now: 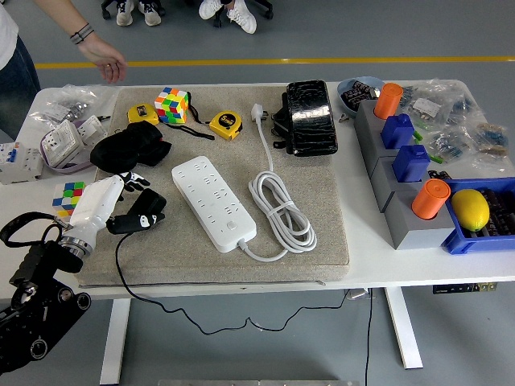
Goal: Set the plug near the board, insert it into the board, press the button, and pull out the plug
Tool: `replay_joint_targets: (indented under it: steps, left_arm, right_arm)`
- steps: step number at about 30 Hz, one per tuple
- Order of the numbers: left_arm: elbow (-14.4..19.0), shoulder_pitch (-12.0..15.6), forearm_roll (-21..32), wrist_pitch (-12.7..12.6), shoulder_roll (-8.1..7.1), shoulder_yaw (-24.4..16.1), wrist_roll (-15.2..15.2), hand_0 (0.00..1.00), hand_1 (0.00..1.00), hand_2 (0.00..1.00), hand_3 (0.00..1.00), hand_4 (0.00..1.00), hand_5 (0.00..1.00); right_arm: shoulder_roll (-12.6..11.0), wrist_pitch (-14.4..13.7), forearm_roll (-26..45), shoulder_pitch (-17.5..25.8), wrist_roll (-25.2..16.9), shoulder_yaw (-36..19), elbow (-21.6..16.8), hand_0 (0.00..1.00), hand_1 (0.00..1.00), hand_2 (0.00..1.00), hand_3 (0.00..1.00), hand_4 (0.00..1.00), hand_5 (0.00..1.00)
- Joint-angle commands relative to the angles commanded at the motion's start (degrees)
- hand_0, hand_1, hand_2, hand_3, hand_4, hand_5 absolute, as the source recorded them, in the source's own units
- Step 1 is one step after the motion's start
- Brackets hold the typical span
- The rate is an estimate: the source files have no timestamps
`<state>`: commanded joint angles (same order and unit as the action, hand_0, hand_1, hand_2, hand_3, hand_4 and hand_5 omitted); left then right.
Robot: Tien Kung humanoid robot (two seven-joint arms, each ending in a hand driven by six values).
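Colours on a white table (378, 265)

A white power strip (213, 203) and its white cable (282, 209) are being shown on a beige mat (322, 233); a black plug (138, 220) is being held in the white-backed left hand (113, 205); far left, a multicoloured cube (171, 104) and yellow tape measure (226, 125) are lying.

Left arm (36, 310) black with jointed links and round screws, looping black cable, silver wrist ring, left hand (105, 209) white-shelled with black fingers (137, 183), person (16, 48) in white top, dark trousers, dark wristband (80, 34)
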<state>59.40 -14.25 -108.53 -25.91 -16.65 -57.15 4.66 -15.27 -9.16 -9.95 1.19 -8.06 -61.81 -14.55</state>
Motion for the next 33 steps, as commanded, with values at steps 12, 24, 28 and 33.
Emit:
replay_joint_targets:
  steps: [12, 24, 28, 33]
  left_arm:
    - [7.3, 3.2, 10.6, -1.9, -0.27, -5.2, 9.4, 0.536, 0.706, 0.734, 0.729, 0.998, 0.547]
    - [9.0, 3.1, 39.2, 1.4, 0.14, -10.2, 19.2, 0.424, 0.546, 0.53, 0.588, 0.919, 0.416]
    - [9.6, 3.2, 41.8, 1.9, 0.34, -12.1, 18.6, 0.424, 0.534, 0.524, 0.582, 0.886, 0.377]
    - [11.0, 3.6, 41.5, 2.1, 0.14, -13.6, 16.8, 0.428, 0.537, 0.525, 0.583, 0.868, 0.35]
  right_arm:
    - [0.1, 0.1, 0.1, -0.1, 0.0, -0.1, 0.1, 0.548, 0.571, 0.53, 0.505, 0.812, 0.359]
    - [0.8, 0.2, 3.7, -1.1, 0.3, 3.5, 1.2, 0.549, 0.572, 0.53, 0.505, 0.812, 0.358]
    - [0.8, 0.1, 4.1, -1.4, 0.3, 4.2, 1.2, 0.548, 0.571, 0.53, 0.506, 0.812, 0.358]
    - [0.7, 0.3, 4.5, -1.7, 0.8, 5.1, 1.3, 0.551, 0.576, 0.53, 0.506, 0.813, 0.359]
